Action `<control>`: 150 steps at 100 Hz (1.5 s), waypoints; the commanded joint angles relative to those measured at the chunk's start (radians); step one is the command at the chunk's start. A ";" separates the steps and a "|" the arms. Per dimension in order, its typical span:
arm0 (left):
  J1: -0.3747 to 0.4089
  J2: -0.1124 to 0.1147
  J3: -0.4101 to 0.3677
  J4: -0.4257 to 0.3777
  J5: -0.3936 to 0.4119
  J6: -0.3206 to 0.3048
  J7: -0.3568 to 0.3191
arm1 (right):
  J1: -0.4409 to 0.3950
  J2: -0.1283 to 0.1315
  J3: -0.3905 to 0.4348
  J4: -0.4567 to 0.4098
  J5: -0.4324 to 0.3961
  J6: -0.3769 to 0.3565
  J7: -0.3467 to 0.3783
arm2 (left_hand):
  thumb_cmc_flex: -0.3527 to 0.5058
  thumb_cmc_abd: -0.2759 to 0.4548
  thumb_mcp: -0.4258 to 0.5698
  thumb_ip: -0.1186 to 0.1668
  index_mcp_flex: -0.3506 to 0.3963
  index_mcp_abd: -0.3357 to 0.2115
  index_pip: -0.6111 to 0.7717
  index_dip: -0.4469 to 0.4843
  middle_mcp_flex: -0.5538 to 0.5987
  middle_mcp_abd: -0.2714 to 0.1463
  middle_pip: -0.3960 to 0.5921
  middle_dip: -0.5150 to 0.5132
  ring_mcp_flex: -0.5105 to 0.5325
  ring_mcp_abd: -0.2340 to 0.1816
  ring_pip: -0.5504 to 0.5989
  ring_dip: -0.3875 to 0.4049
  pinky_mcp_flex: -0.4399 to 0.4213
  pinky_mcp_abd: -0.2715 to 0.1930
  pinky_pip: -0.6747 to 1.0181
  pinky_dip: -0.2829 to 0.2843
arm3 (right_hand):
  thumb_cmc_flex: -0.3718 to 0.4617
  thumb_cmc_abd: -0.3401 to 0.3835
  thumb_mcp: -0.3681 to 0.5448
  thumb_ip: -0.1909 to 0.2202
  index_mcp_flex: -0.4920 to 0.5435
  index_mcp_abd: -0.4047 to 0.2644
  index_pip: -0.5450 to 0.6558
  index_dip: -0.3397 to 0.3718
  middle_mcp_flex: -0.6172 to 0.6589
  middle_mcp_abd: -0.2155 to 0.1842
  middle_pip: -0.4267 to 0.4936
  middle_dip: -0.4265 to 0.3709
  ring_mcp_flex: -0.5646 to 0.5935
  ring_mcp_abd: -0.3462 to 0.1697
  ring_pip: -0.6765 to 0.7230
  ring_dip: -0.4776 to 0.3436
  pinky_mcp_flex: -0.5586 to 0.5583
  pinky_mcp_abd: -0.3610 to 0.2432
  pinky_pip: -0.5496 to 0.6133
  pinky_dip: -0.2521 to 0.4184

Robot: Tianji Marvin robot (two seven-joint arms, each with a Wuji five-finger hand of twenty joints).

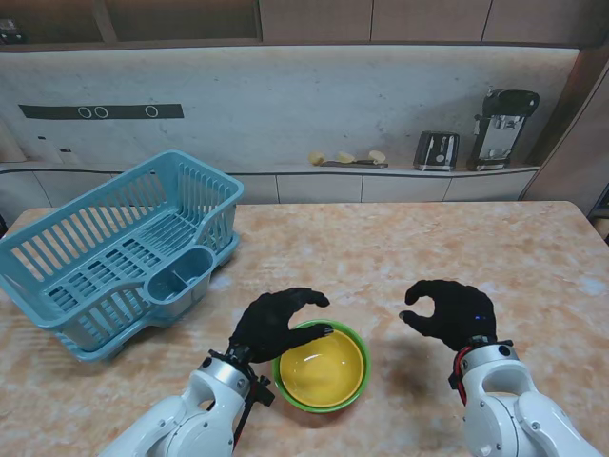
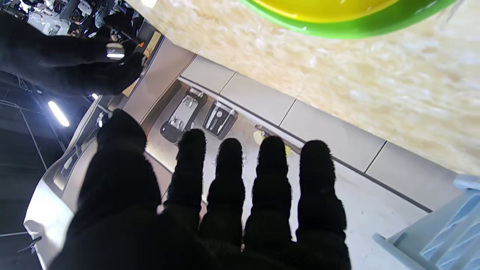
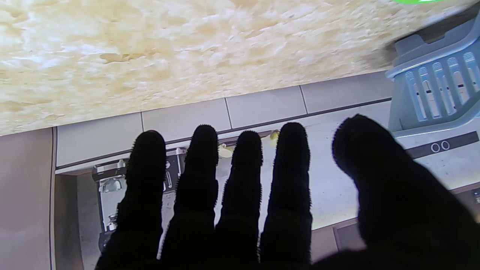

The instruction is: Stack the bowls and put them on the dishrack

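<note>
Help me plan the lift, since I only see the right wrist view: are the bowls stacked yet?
Observer: Yes. The yellow bowl sits nested in the green bowl.
Operator: Is the left hand gripping them?
Observer: No. The left hand is open, with its fingers arched over the stack's left rim.
Operator: Anything in the rack?
Observer: The dishrack stands to the far left, with no bowl in it.
</note>
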 commanded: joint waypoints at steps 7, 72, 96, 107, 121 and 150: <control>-0.020 0.002 0.004 0.026 -0.025 0.028 -0.058 | -0.016 -0.006 0.005 -0.005 0.002 0.003 0.011 | -0.042 0.011 0.019 0.028 -0.060 0.047 -0.100 -0.075 -0.101 0.048 -0.055 -0.067 -0.106 0.036 -0.024 -0.051 -0.067 0.048 -0.043 -0.008 | 0.001 -0.010 0.007 -0.012 0.017 -0.033 0.018 -0.016 0.015 -0.016 -0.001 0.012 0.008 0.006 -0.017 -0.005 -0.016 0.006 0.000 0.020; -0.112 0.033 0.054 0.103 -0.106 0.169 -0.288 | 0.006 -0.003 -0.015 0.007 0.011 -0.014 0.022 | -0.259 -0.054 0.008 0.039 -0.240 0.261 -0.347 -0.173 -0.329 0.200 -0.154 -0.124 -0.334 0.197 -0.018 -0.087 -0.180 0.160 -0.019 0.027 | -0.009 -0.002 0.011 -0.014 0.011 -0.048 0.034 -0.021 0.014 -0.017 -0.004 0.015 0.000 0.009 -0.027 -0.007 -0.029 0.015 -0.006 0.022; -0.130 0.037 0.064 0.121 -0.122 0.210 -0.319 | 0.016 -0.004 -0.020 0.014 0.026 -0.011 0.026 | -0.314 -0.048 0.020 0.045 -0.256 0.292 -0.388 -0.158 -0.321 0.235 -0.172 -0.118 -0.316 0.211 0.004 -0.078 -0.168 0.162 0.026 0.050 | -0.011 0.004 0.012 -0.015 0.011 -0.052 0.043 -0.021 0.013 -0.016 -0.003 0.017 -0.002 0.012 -0.027 -0.007 -0.033 0.018 -0.006 0.024; -0.140 0.041 0.072 0.126 -0.124 0.223 -0.340 | 0.019 -0.004 -0.023 0.015 0.028 -0.012 0.026 | -0.311 -0.060 0.023 0.046 -0.252 0.295 -0.391 -0.148 -0.299 0.236 -0.170 -0.107 -0.284 0.215 0.024 -0.068 -0.143 0.163 0.058 0.065 | -0.011 0.006 0.013 -0.015 0.010 -0.053 0.046 -0.022 0.014 -0.016 -0.001 0.018 -0.002 0.012 -0.026 -0.006 -0.034 0.020 -0.004 0.025; -0.157 0.047 0.087 0.134 -0.111 0.243 -0.366 | 0.021 -0.003 -0.026 0.018 0.028 -0.017 0.025 | -0.305 -0.077 0.026 0.046 -0.246 0.301 -0.390 -0.131 -0.263 0.228 -0.162 -0.084 -0.218 0.214 0.062 -0.045 -0.087 0.154 0.113 0.088 | -0.014 0.007 0.013 -0.016 0.011 -0.056 0.050 -0.024 0.015 -0.019 0.000 0.019 -0.002 0.012 -0.025 -0.005 -0.036 0.020 -0.004 0.026; -0.178 0.059 0.099 0.138 -0.135 0.278 -0.435 | 0.025 -0.003 -0.029 0.019 0.034 -0.016 0.028 | -0.290 -0.108 0.030 0.046 -0.204 0.303 -0.373 -0.105 -0.217 0.223 -0.117 -0.050 -0.136 0.211 0.110 -0.010 -0.011 0.136 0.185 0.115 | -0.016 0.012 0.014 -0.016 0.011 -0.056 0.055 -0.026 0.013 -0.015 0.000 0.019 -0.005 0.013 -0.026 -0.005 -0.039 0.021 -0.004 0.028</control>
